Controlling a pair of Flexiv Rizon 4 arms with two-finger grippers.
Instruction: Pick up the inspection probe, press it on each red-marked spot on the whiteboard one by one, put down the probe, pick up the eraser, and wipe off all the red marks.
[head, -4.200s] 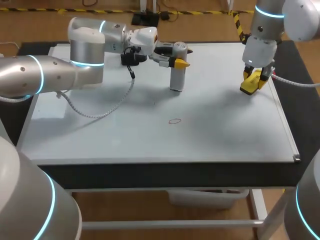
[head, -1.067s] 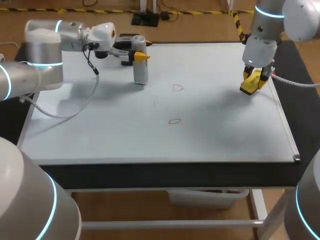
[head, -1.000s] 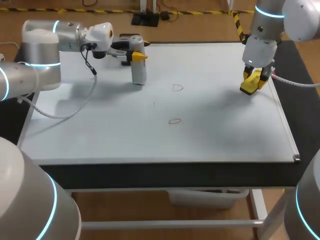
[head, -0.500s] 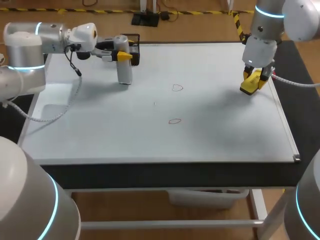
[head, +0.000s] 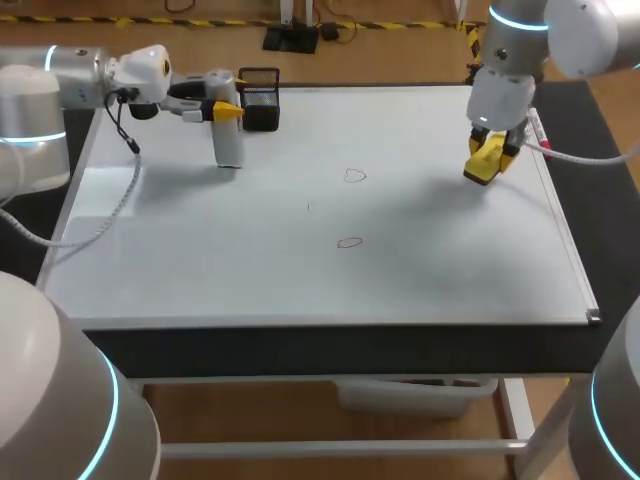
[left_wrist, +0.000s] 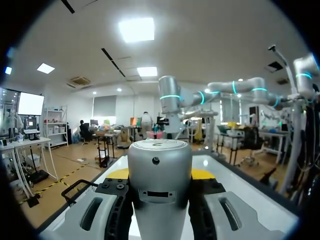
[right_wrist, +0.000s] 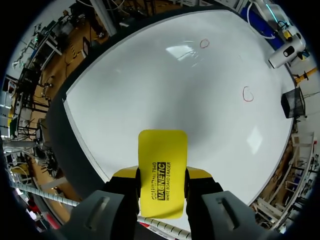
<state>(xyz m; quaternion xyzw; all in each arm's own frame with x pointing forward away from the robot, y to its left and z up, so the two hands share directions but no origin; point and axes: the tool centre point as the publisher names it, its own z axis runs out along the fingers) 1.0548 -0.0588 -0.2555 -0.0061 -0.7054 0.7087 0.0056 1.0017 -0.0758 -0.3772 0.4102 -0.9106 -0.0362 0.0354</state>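
My left gripper (head: 224, 110) clamps the upright probe (head: 228, 148) beside a black holder (head: 260, 100), far left on the whiteboard (head: 420, 270). My right gripper (right_wrist: 161, 180) grips the eraser (right_wrist: 162, 155). Moving the eraser seems the step in hand, with the probe already standing on the board; the eraser must cross to the two red marks (head: 354, 176).

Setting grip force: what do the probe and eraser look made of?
The probe has a smooth silver-grey shell with a soft sheen: plastic or painted metal, can't tell which. The eraser shows a smooth yellow printed face, likely hard plastic.
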